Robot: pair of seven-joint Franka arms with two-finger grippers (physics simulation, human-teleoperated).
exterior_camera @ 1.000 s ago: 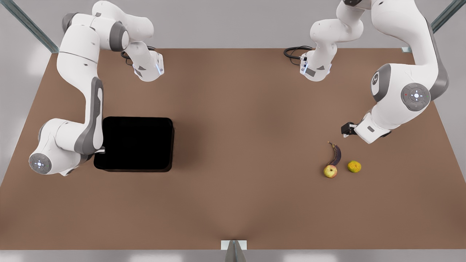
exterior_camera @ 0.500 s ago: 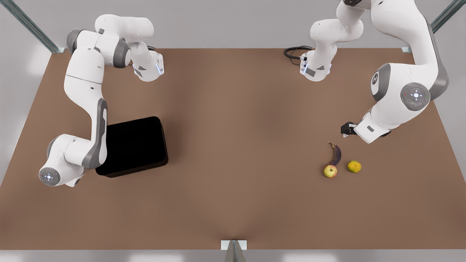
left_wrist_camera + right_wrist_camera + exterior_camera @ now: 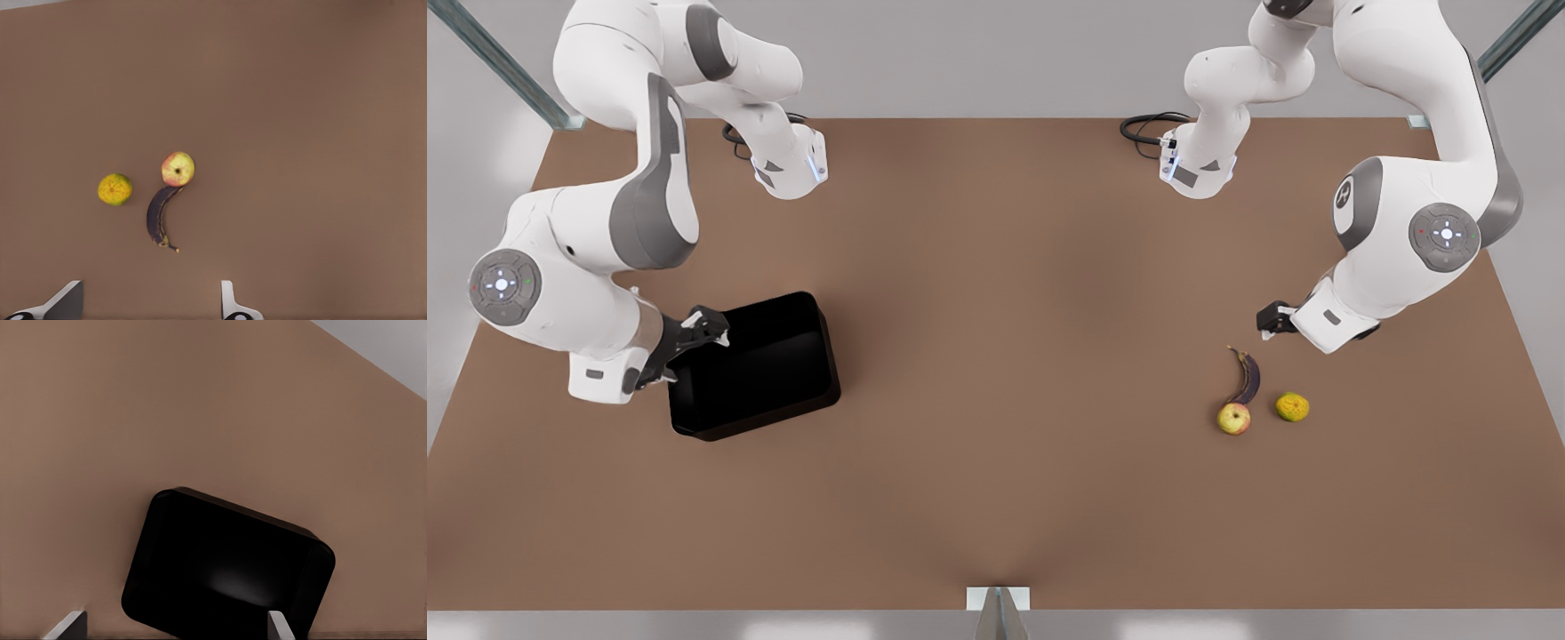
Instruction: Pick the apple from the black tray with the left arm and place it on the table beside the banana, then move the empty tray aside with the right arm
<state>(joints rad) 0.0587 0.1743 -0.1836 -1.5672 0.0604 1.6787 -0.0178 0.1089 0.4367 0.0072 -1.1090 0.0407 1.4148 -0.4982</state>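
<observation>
Apple (image 3: 1233,418) is resting on the table (image 3: 1005,356) at the front view's lower right, touching the lower end of the banana (image 3: 1247,377). Banana's long axis is running roughly up-down in the frame, stem pointing toward the upper edge. A bumpy yellow-orange citrus (image 3: 1291,407) is sitting just beside them, to the right. Left gripper (image 3: 1270,322) is hovering near the banana's stem end, fingers spread wide apart, gripping nothing. Well apart, at the front view's left, the black tray (image 3: 760,369) is lying empty and skewed, with its upper-left corner just beside the right gripper (image 3: 698,331), whose fingers are parted and clamping nothing.
</observation>
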